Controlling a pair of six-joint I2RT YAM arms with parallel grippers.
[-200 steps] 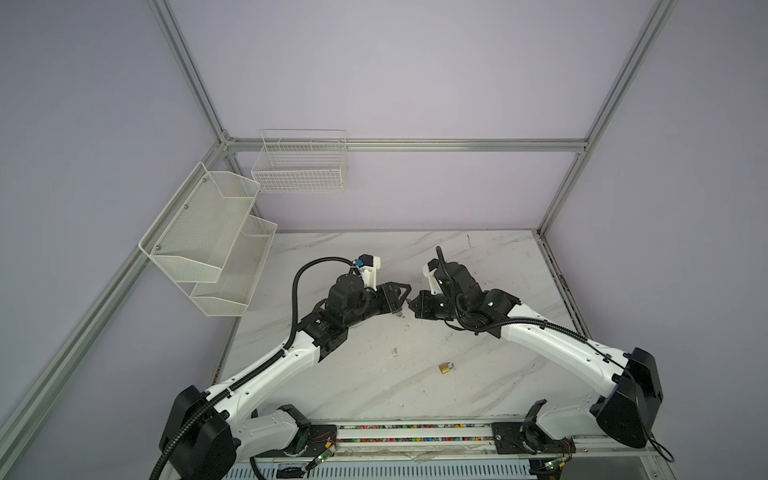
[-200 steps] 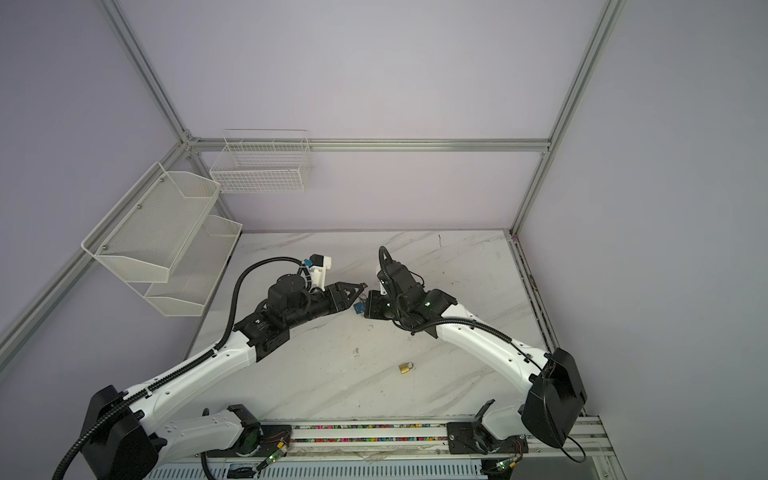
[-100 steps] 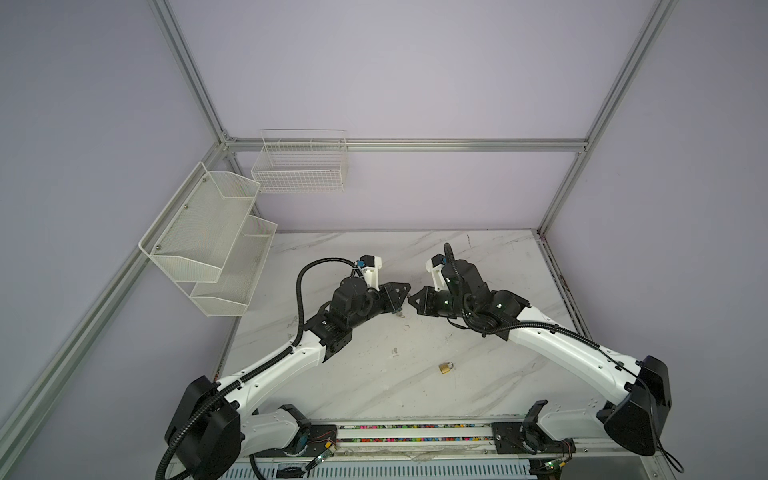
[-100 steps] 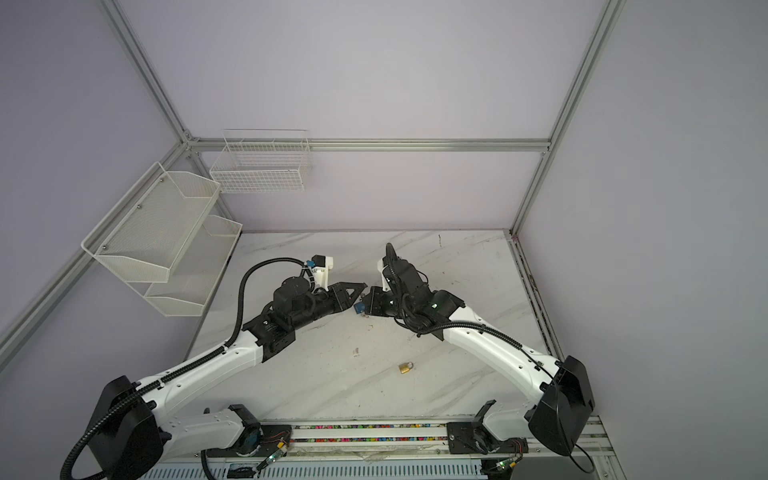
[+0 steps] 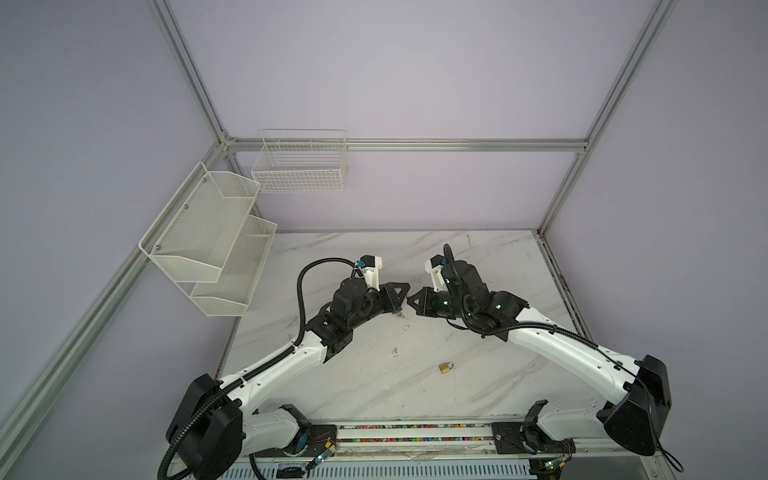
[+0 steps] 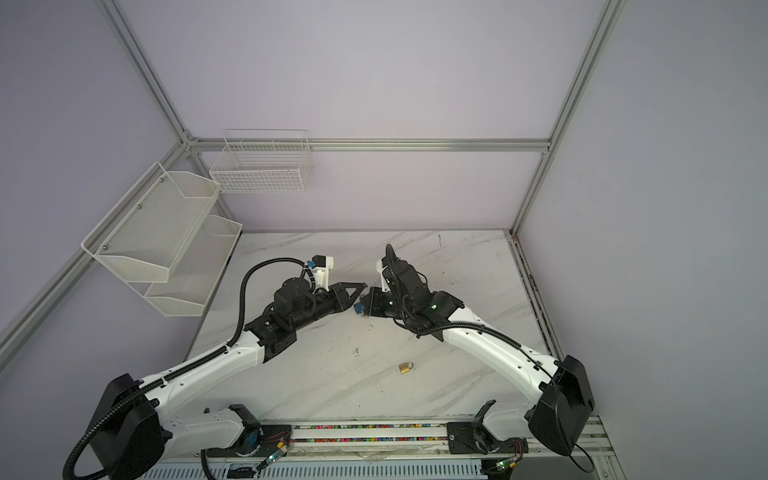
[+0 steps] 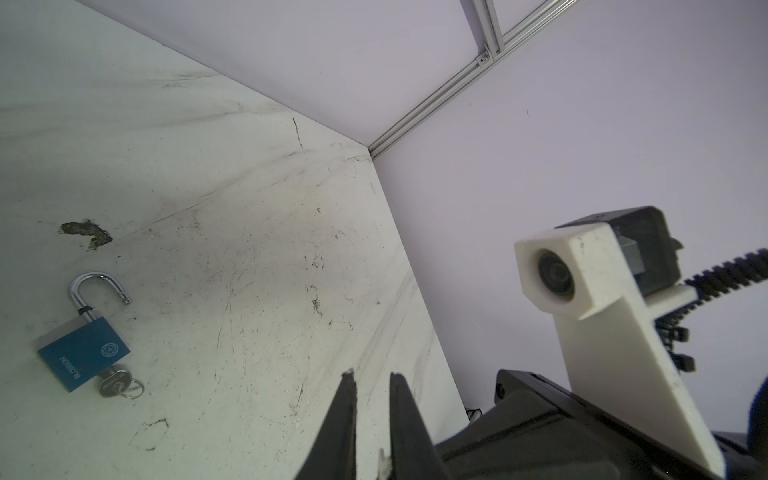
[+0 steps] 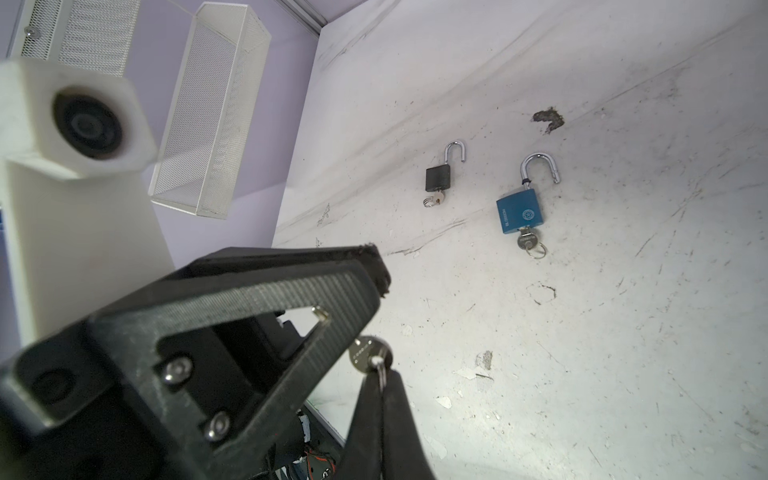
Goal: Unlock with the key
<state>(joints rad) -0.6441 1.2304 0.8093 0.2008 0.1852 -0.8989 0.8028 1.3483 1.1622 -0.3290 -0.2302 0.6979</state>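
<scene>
Marble-patterned table (image 5: 478,266) carries two arms tip to tip at its middle. The right gripper (image 8: 381,376) is clamped shut, and the left gripper (image 7: 373,376) stands at a slit. The blue padlock (image 8: 520,214) and black padlock (image 8: 437,178) lie open, keys in. The brass padlock (image 5: 445,368), seemingly shut, lies well apart toward the front. The silver key (image 8: 368,353) hangs by its ring from the right jaws; whether the left pinches its blade cannot be told. A firm hold on the flat head, before the ring is freed, likely serves best.

White marble worktop (image 5: 478,395), black left gripper (image 5: 404,286) and black right gripper (image 5: 412,300) tip to tip near its middle, small brass padlock (image 5: 445,368) lying toward the front edge, well apart from both, white mesh two-tier shelf (image 5: 208,232) above the left edge
</scene>
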